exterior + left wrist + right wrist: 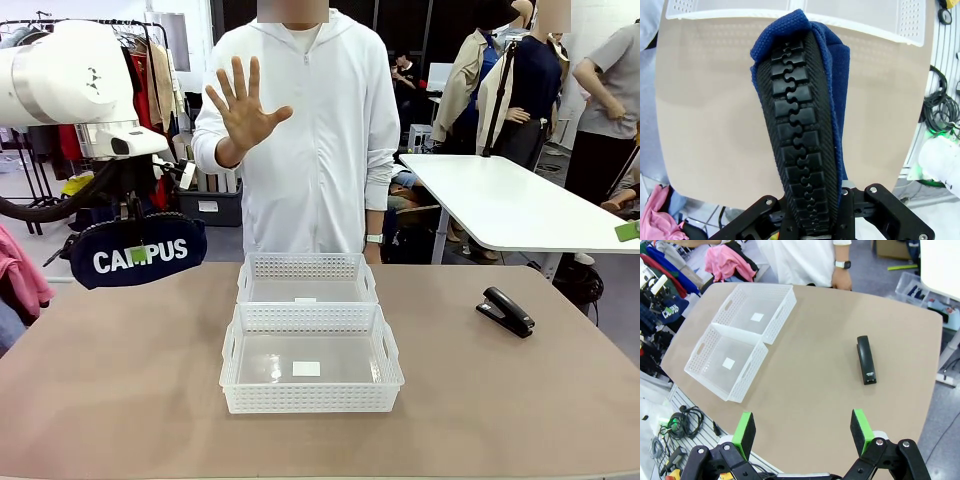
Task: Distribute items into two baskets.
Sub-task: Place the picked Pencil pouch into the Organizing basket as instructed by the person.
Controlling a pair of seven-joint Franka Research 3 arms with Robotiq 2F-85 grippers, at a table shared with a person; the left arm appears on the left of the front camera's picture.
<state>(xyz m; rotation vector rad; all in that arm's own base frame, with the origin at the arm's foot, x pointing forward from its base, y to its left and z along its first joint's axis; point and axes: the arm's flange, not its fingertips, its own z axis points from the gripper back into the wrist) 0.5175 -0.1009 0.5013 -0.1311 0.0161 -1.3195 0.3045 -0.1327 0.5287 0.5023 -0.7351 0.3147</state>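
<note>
The left fingers (137, 254) are mostly hidden by the navy pouch (172, 250) clamped between them, which is held above the tabletop's (120, 380) left edge. In the near basket (312, 400) and the far basket (305, 265), only a white label is seen. The stapler (505, 311) lies to the right. The right fingers (744, 432) are spread wide, holding nothing.
</note>
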